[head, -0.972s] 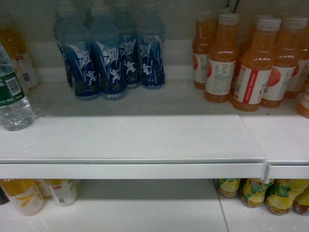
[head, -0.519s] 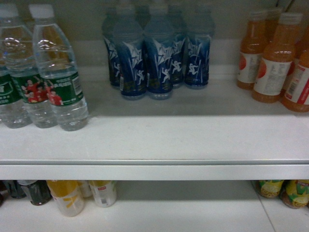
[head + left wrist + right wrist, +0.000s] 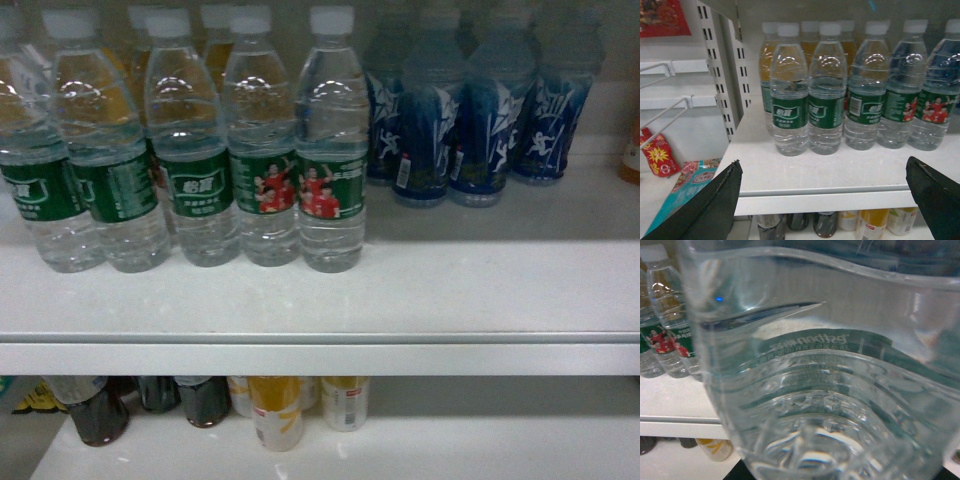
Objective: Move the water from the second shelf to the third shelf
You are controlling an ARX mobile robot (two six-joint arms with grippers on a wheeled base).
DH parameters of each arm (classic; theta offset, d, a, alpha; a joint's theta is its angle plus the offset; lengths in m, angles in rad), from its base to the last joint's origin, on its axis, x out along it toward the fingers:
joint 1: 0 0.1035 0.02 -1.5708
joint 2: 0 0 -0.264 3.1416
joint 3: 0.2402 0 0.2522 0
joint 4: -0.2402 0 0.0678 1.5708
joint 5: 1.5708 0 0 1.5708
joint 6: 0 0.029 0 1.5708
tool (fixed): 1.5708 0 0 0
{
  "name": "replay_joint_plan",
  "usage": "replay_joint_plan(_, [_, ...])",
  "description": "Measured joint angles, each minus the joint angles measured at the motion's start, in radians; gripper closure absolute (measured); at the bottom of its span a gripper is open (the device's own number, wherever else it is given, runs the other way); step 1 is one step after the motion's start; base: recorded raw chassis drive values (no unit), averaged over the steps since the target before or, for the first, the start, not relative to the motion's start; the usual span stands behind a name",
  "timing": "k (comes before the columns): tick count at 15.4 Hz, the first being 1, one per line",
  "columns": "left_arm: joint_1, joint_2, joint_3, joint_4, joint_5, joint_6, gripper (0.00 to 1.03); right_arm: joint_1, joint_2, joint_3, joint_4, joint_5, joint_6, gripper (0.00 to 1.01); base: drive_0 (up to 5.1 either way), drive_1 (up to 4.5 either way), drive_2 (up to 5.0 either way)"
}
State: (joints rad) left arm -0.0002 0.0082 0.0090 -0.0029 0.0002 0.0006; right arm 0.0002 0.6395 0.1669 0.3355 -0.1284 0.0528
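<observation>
Left end effector (image 3: 822, 162): fingers spread wide, released, nothing between them, hovering in front of the shelf (image 3: 420, 300) edge.

Right end effector: only the fingertips show, at the bottom edge of the right wrist view, so I can't tell its state. A water bottle (image 3: 815, 390) fills the right wrist view at very close range. My read is that it's in that grip, off the shelf and out in front of its edge, but that's unconfirmed.

On the shelf: a row of water bottles (image 3: 200, 180) near the front edge, with blue drink bottles (image 3: 470, 130) further back on the shelf. Dark bottles (image 3: 100, 415) stand on the level below the shelf.

How I'd run the step:
- Check the grip before any travel. The ribbed plastic flexes and the bottle is full, so it could slip or swing.
- Keep the bottle upright and back straight out from the shelf edge before changing height.
- Clear the shelf lip fully. The row sits close to the front and would topple easily.
- Keep the left arm parked away from the shelf.
</observation>
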Motion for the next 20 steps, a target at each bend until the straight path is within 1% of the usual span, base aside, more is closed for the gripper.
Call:
replay_joint_plan(19, [0.000,0.000,0.000,-0.003,-0.001,0.000,0.05,0.000,0.000,0.000,0.002,0.000,-0.001,0.62,-5.0,2.47,2.5])
replay_joint_plan(20, [0.000,0.000,0.000,-0.002,0.000,0.000,0.05,0.000,0.000,0.000,0.000,-0.001,-0.001,0.62,0.0,0.00,0.0])
